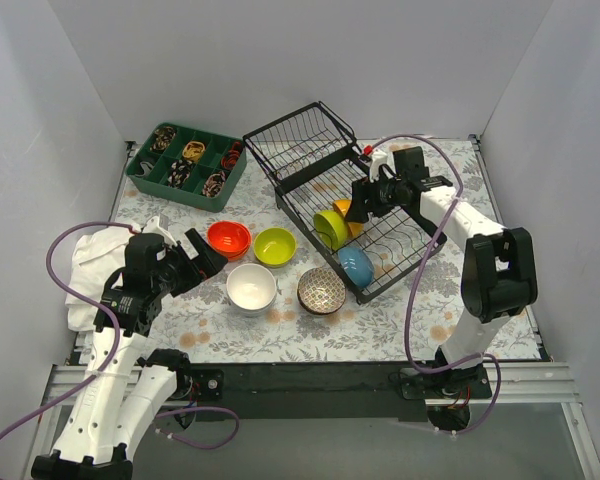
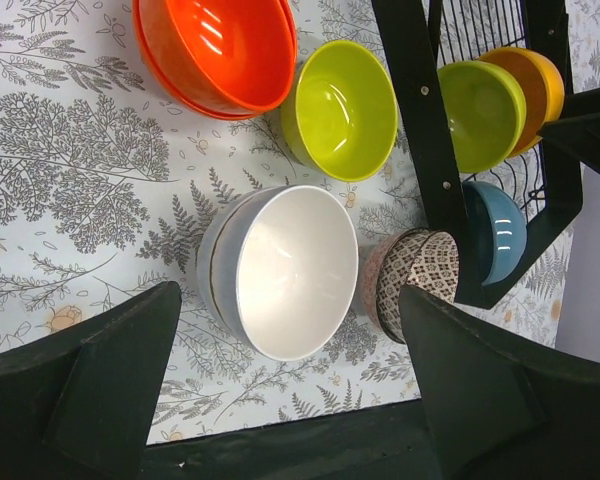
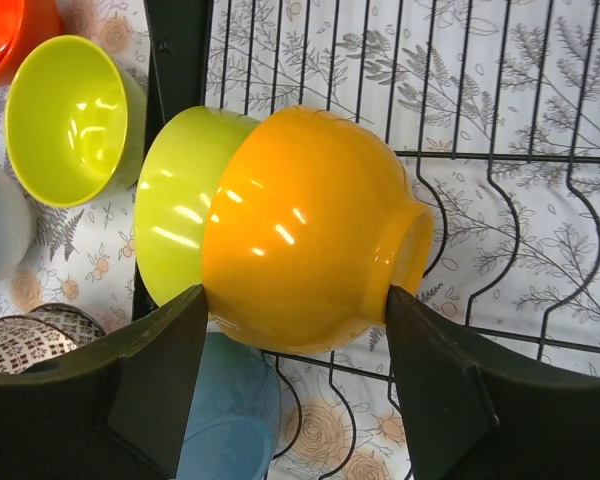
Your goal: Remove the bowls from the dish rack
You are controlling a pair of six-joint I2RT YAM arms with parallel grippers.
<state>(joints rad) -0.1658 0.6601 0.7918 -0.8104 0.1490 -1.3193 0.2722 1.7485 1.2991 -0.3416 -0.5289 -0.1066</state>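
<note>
The black wire dish rack [image 1: 417, 250] lies at the middle right. Three bowls stand on edge in it: an orange bowl [image 3: 310, 220], a lime-green bowl [image 3: 170, 215] against it, and a blue bowl [image 3: 230, 410] nearer the front. My right gripper [image 3: 295, 290] is shut on the orange bowl, one finger at its rim side and one at its foot; the bowl still rests in the rack. My left gripper [image 2: 290, 295] is open and empty above the table, over a white bowl [image 2: 290, 270].
Left of the rack on the table stand a red-orange bowl [image 1: 229, 239], a lime bowl [image 1: 275, 246], the white bowl [image 1: 251, 287] and a patterned bowl [image 1: 322, 290]. A green compartment tray [image 1: 142, 181] sits at the back left. A white cloth [image 1: 92, 262] lies at the left edge.
</note>
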